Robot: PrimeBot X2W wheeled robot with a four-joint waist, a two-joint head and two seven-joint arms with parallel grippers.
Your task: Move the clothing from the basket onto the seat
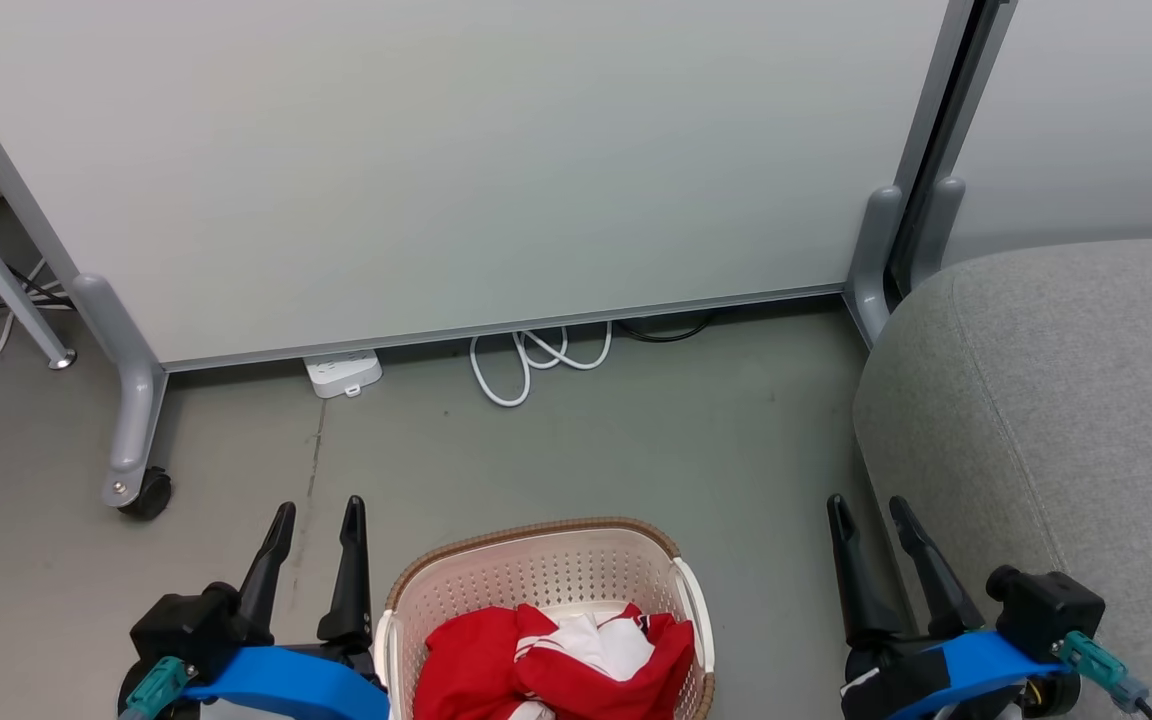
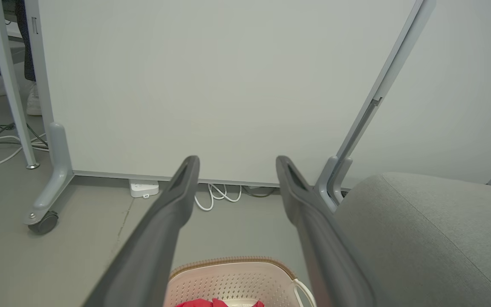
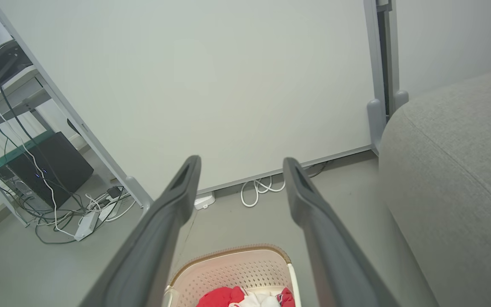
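Note:
Red and white clothing (image 1: 556,655) lies bunched in the cream perforated basket (image 1: 536,570), which stands on the floor at the bottom middle of the head view. The grey seat (image 1: 1056,420) rises at the right. My left gripper (image 1: 319,512) hangs open just left of the basket, nothing between its fingers. My right gripper (image 1: 868,510) is open between the basket and the seat's edge. Both wrist views look past open fingers: left gripper (image 2: 237,162), right gripper (image 3: 241,163), with the basket (image 2: 232,281) (image 3: 232,268), a little clothing (image 3: 245,296) and the seat (image 2: 424,230) (image 3: 454,162) below.
A white partition panel on a grey wheeled frame (image 1: 136,430) stands behind the basket. A white power strip (image 1: 343,372) and a looped white cable (image 1: 536,360) lie at its foot. More cables and a dark box (image 3: 53,170) sit off to the left.

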